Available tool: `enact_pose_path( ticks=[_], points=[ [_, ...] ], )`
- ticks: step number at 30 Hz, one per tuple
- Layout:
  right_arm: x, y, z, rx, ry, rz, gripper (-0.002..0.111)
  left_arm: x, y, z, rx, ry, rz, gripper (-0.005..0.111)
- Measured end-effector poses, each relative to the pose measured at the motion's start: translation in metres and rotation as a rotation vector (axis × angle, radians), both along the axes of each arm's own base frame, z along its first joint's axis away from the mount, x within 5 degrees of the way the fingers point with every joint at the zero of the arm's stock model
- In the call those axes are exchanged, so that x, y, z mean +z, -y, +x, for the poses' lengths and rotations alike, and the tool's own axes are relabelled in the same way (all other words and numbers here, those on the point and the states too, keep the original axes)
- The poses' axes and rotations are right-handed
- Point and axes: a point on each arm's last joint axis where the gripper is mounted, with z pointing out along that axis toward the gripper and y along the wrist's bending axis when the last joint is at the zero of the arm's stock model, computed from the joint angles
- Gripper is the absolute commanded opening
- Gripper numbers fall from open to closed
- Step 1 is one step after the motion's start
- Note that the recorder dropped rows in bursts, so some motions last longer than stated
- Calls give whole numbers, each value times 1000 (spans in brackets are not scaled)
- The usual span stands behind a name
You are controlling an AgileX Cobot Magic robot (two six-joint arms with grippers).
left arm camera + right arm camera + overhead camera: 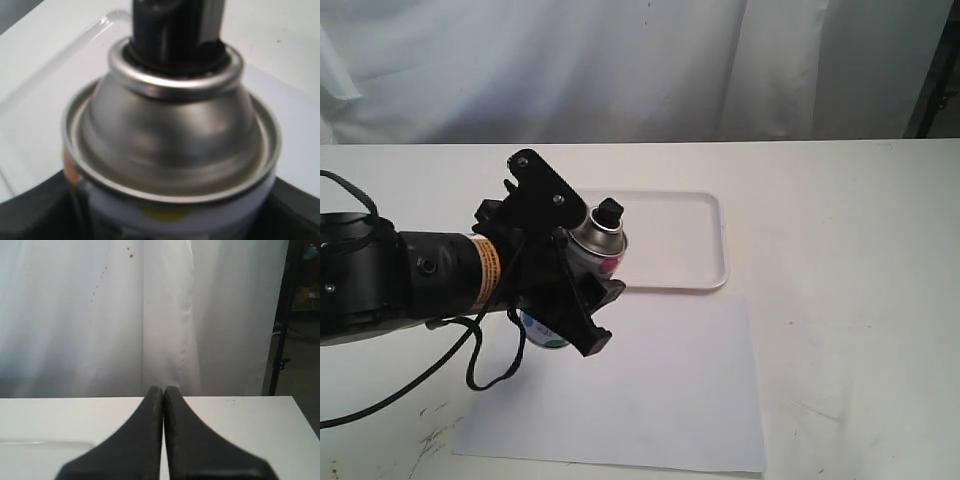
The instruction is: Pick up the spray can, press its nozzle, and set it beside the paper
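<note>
Over the far left corner of the paper (650, 390), the left gripper (560, 262) holds the spray can (596, 250) by its body, jaws clamped on opposite sides of the dotted white cylinder. The can is tilted, its silver shoulder and black nozzle (609, 212) leaning away from the paper toward the white tray (705, 255), which lies on the bench (850, 250) just beyond the paper's far edge. The right gripper (163, 392), shown in its wrist view, has its jaws pressed together with nothing between them, pointing along the bench toward a white curtain (100, 315). Its place relative to the paper cannot be told.
</note>
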Motion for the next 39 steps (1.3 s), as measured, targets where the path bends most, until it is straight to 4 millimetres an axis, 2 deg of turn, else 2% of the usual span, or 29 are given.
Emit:
enact_pose_path(
  ticks=[5, 11, 14, 20, 26, 36, 39],
  points=[
    [-12, 3, -30, 7, 23, 9, 0, 10, 3, -2, -31, 30, -59, 0],
    [-23, -3, -57, 109, 23, 27, 0, 37, 8, 7, -75, 116, -202, 0],
    [-28, -9, -66, 180, 4, 35, 0, 48, 2, 18, -62, 154, -290, 0],
    [-32, -18, -77, 309, -27, -19, 0, 63, -24, 43, -10, 219, -441, 0],
    [-32, -19, -81, 331, -25, -57, 0, 54, -27, 63, 8, 204, -488, 0],
    [-35, -23, -83, 384, -55, -64, 0, 35, -7, 100, -42, 206, -547, 0],
    [-36, -25, -84, 403, -66, -67, 0, 23, 0, 114, -57, 201, -556, 0]
  ],
)
